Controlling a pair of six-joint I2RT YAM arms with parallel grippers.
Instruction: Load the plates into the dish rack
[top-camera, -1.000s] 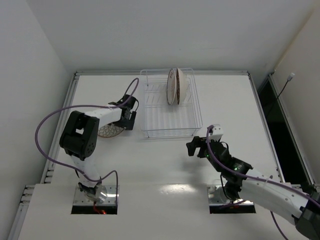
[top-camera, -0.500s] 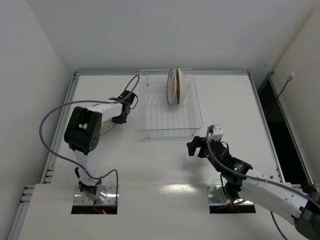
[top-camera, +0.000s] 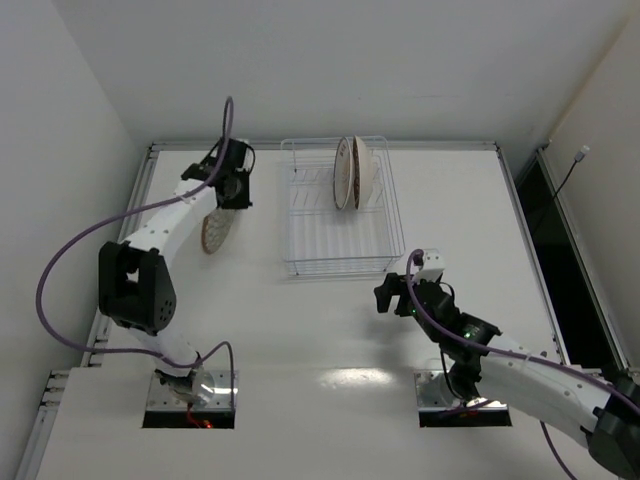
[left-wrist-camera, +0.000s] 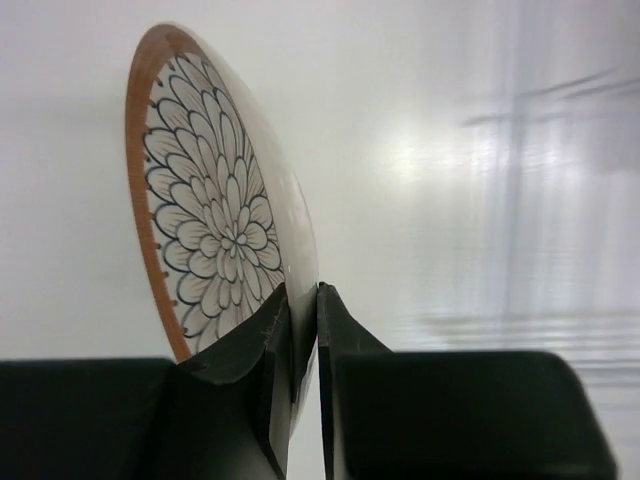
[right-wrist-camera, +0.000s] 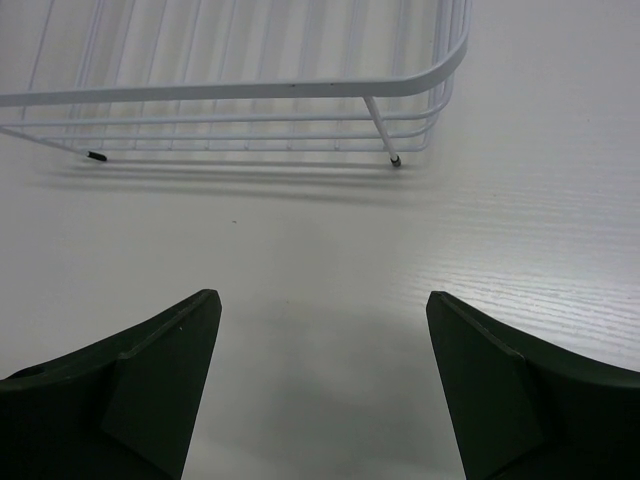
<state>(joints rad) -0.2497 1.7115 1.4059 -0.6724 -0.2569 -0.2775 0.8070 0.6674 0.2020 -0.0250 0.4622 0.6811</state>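
Observation:
My left gripper (top-camera: 227, 200) is shut on the rim of a cream plate (top-camera: 213, 232) with an orange edge and a petal pattern. It holds the plate on edge above the table, left of the dish rack (top-camera: 340, 238). In the left wrist view the plate (left-wrist-camera: 215, 240) rises from between the closed jaws of my left gripper (left-wrist-camera: 305, 300). Two more plates (top-camera: 352, 172) stand upright in the rack's far end. My right gripper (top-camera: 392, 292) stands open near the rack's front right corner. In the right wrist view that gripper (right-wrist-camera: 320, 320) holds nothing, and the rack (right-wrist-camera: 250, 95) lies ahead of it.
The white table (top-camera: 450, 200) has a raised rail along its left edge (top-camera: 140, 210) and back edge. A dark gap runs beyond the table's right side (top-camera: 560, 250). White walls close in at the back and on the left.
My left gripper has shut on the plate, lifted it off the table onto its edge and carried it up and toward the back. The right arm has stayed put.

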